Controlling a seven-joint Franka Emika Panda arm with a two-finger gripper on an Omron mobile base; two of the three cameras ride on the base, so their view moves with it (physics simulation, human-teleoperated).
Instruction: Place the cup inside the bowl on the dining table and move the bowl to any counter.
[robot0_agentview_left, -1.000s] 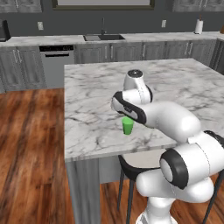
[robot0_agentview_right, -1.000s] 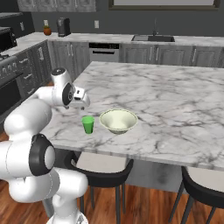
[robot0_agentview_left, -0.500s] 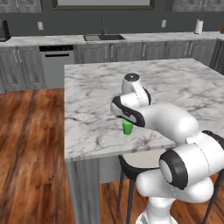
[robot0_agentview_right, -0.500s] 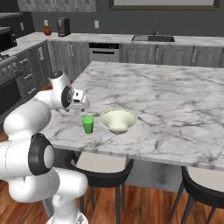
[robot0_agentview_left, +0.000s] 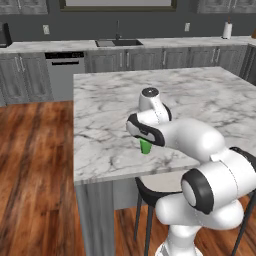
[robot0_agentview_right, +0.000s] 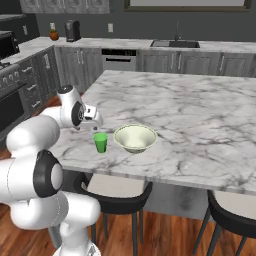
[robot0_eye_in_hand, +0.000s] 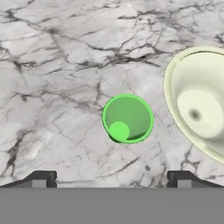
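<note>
The small green cup (robot0_eye_in_hand: 127, 118) stands upright on the marble dining table (robot0_eye_in_hand: 52, 65), below my gripper (robot0_eye_in_hand: 111, 177) but off to one side. The gripper is open, with one dark fingertip (robot0_eye_in_hand: 41, 178) far to each side of the cup and nothing between them. The wide cream bowl (robot0_eye_in_hand: 199, 105) sits just right of the cup, apart from it. In the right base view the gripper (robot0_agentview_right: 96, 125) hangs just above and to the left of the cup (robot0_agentview_right: 100, 142), with the bowl (robot0_agentview_right: 135, 138) beside it near the table's (robot0_agentview_right: 200, 115) front edge. In the left base view the hand hides only the rim of the cup (robot0_agentview_left: 146, 146).
Two dark stools (robot0_agentview_right: 115, 192) (robot0_agentview_right: 230, 215) stand under the table's near edge. The wall counter (robot0_agentview_right: 125, 44) runs along the back with a sink (robot0_agentview_right: 175, 43) and a coffee machine (robot0_agentview_right: 73, 31). A stove (robot0_agentview_right: 10, 90) is at the left. Wood floor lies left of the table.
The hand has come down toward the cup and now sits just above and to one side of it. The jaws have stayed wide apart. Cup and bowl have not moved.
</note>
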